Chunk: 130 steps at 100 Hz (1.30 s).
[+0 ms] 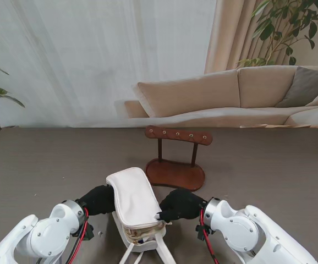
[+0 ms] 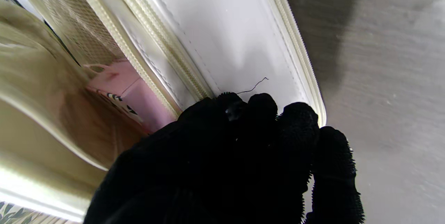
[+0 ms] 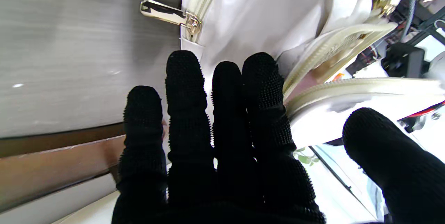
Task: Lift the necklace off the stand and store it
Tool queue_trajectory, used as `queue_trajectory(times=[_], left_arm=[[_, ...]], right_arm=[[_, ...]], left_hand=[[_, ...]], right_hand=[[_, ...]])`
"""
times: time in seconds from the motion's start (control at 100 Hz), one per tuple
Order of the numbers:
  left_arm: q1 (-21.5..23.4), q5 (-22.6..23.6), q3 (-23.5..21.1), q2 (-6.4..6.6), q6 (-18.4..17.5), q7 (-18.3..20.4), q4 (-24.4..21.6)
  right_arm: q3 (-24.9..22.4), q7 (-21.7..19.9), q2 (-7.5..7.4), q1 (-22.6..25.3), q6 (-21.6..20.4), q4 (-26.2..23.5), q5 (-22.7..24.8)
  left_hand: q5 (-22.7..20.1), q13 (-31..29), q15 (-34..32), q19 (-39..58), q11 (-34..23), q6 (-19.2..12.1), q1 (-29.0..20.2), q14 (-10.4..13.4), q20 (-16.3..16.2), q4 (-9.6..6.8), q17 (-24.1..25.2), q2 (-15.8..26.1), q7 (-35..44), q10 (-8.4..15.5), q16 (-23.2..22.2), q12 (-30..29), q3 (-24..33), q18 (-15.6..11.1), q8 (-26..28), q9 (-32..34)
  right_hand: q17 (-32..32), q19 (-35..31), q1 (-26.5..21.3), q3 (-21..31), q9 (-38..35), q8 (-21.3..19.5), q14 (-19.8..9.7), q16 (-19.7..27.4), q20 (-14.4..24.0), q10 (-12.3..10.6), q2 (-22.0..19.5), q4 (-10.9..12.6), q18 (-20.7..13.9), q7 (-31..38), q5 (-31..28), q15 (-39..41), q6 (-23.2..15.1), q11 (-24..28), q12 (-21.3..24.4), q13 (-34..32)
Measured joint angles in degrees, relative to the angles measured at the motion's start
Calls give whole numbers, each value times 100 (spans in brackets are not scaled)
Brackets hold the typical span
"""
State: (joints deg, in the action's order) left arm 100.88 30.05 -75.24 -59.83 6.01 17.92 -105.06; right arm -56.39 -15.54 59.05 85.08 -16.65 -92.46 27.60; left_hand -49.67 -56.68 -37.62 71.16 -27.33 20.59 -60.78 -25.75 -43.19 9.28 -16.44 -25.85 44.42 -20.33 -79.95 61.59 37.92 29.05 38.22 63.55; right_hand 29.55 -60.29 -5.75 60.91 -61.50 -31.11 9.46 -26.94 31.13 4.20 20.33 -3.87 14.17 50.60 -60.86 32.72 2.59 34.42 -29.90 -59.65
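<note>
The wooden necklace stand (image 1: 175, 165) is in the middle of the table, and I see no necklace on its peg bar (image 1: 178, 135). Nearer to me lies a white zip bag (image 1: 134, 201), its lid raised and its mouth gaping. My left hand (image 1: 97, 199) sits against the bag's left side with its fingers (image 2: 264, 119) curled on the white panel (image 2: 236, 32). My right hand (image 1: 181, 205) lies flat on the right side (image 3: 264, 18), fingers (image 3: 184, 88) straight and thumb apart. Something pink (image 2: 128, 92) shows inside the bag. The necklace itself is not visible.
A gold zipper pull (image 3: 163, 11) hangs off the bag toward the table. The stand's brown base (image 3: 52, 161) is just beyond my right hand. White straps (image 1: 148, 253) trail toward me. A sofa (image 1: 230, 99) and curtain lie behind the table.
</note>
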Motion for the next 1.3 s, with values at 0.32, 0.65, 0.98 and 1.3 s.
queue_trajectory(times=[0.32, 0.65, 0.98, 1.3], left_arm=[[-319, 168, 40, 29, -62, 145, 187], [129, 382, -335, 31, -144, 226, -71], [564, 537, -736, 26, -211, 176, -379], [849, 336, -1050, 30, -363, 325, -675]], right_arm=[[80, 249, 40, 4, -197, 145, 258], [-198, 594, 100, 99, -184, 75, 997], [-257, 1739, 172, 75, 137, -153, 1864], [702, 1811, 258, -972, -12, 185, 1841]], left_hand=[[6, 0, 12, -1, 17, 0, 2, 0, 4, 1, 0, 0, 2, -1, 5, -10, -1, -5, 0, 0], [29, 14, 60, -3, 40, -23, 2, 0, 16, 1, -1, 2, 2, 15, 5, -67, -34, -28, 0, -33], [40, 15, 62, -3, 76, -56, 2, 0, 18, 1, -1, 4, 2, 37, 6, -69, -59, -46, 0, -63], [101, 26, 65, -8, 104, -128, 0, 3, 22, 1, 18, 44, 5, 46, 6, -70, -164, -87, 0, -167]], right_hand=[[0, -1, 0, 2, 98, 0, 0, -1, 0, -11, 62, 0, 0, -74, 563, 1, -443, 1, 0, 0], [-1, 1, 119, -603, 1310, 765, 212, 201, 0, -11, 38, 0, 58, -859, 2639, -531, -445, -205, 309, 559], [-2, 48, 154, -836, 2007, 953, 261, 281, 0, -11, 55, 11, 76, -1014, 3235, -676, -658, -295, 450, 964], [-2, 240, -9, -340, 2228, 982, -71, 558, 0, -306, 457, 11, 77, -892, 3229, -1038, -964, -219, 601, 1350]])
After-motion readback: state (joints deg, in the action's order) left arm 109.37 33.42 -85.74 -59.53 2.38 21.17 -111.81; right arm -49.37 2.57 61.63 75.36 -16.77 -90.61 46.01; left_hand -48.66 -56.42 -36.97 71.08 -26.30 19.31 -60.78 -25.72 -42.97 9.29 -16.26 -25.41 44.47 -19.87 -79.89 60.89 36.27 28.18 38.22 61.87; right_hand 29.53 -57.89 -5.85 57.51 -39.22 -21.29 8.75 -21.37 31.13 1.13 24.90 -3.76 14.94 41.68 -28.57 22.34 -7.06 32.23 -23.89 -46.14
